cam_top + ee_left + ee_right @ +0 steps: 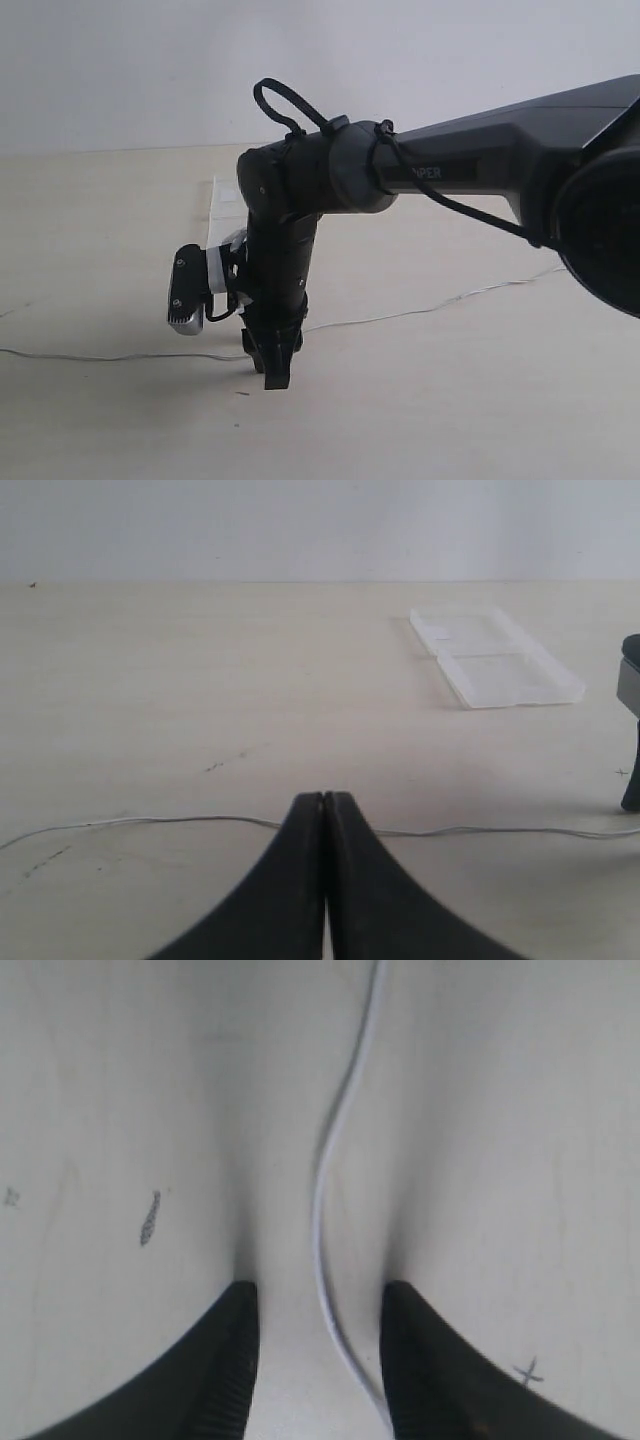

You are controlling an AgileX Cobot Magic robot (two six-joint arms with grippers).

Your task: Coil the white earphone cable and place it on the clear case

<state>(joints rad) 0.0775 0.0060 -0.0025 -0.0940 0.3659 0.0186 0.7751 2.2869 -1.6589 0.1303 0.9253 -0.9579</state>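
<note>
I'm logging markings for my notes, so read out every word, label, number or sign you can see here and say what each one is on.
"PER": pale letters on the black right arm; the start of the word is blurred and partly behind a black cable.
Small white label on the clear flat plastic case: too small to read.
"x": small dark cross-shaped mark on the pale tabletop.
Nothing else legible.
</note>
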